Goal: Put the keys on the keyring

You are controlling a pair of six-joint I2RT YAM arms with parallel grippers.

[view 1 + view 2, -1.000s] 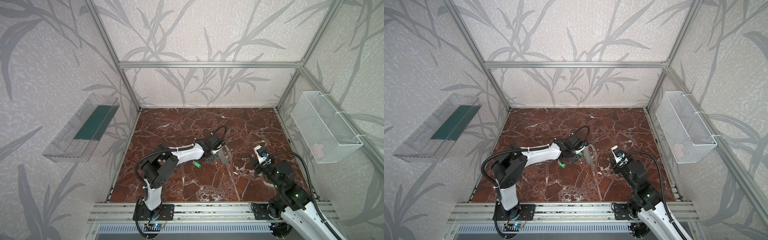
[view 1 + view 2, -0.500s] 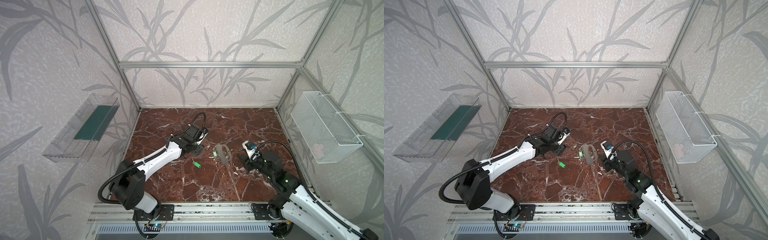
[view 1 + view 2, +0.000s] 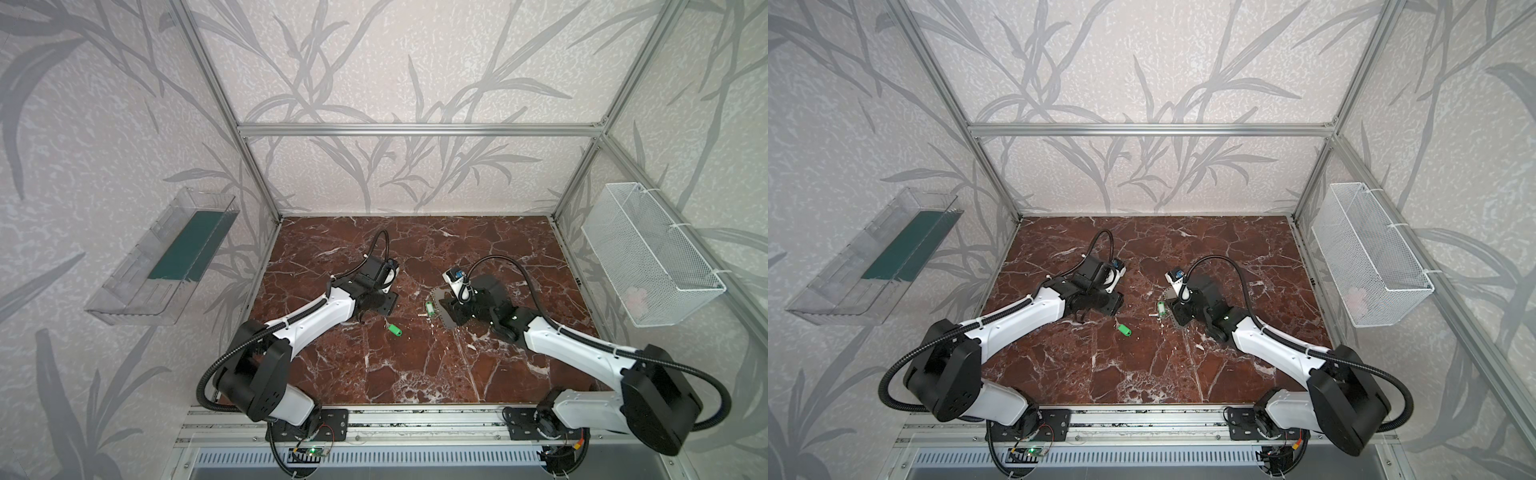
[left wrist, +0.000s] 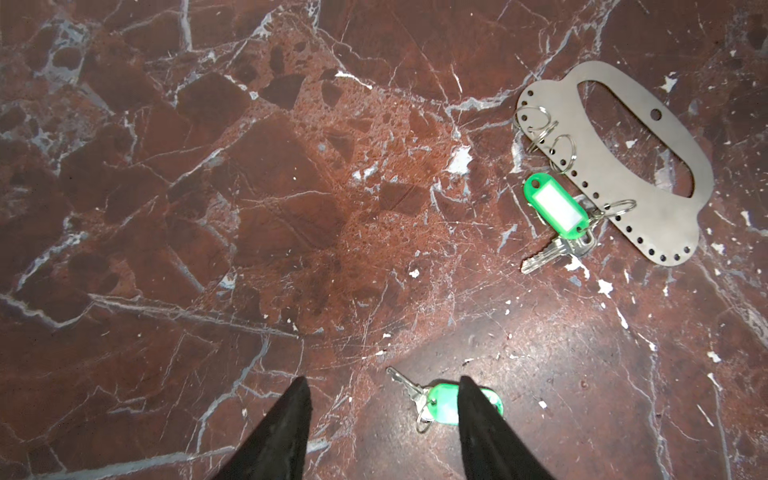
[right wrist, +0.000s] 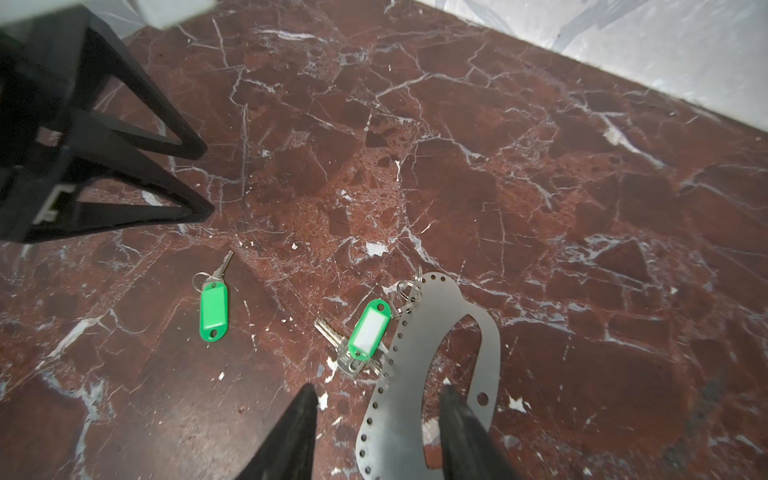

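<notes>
The keyring (image 4: 648,216) is a flat grey plate with a big cutout and a row of edge holes; it lies on the marble (image 5: 399,411), partly under my right arm in both top views (image 3: 438,294) (image 3: 1170,296). One of the keys (image 4: 557,205) (image 5: 370,328), green tag with a pale window, rests against its holed edge, its ring apparently through a hole. A second green-tagged key (image 4: 444,405) (image 5: 214,309) (image 3: 392,329) lies loose. My left gripper (image 4: 384,380) (image 3: 390,302) hangs open above it. My right gripper (image 5: 378,388) (image 3: 451,309) is open, straddling the plate's holed band.
Empty split rings (image 4: 540,124) hang on the plate's edge. A white wire basket (image 3: 652,257) is fixed to the right wall and a clear tray (image 3: 166,257) to the left wall. Aluminium posts frame the marble floor (image 3: 415,365).
My left gripper has left the plate and drawn back to the left, its jaws narrowing. The plate now lies flat. My right gripper has moved forward and left over it.
</notes>
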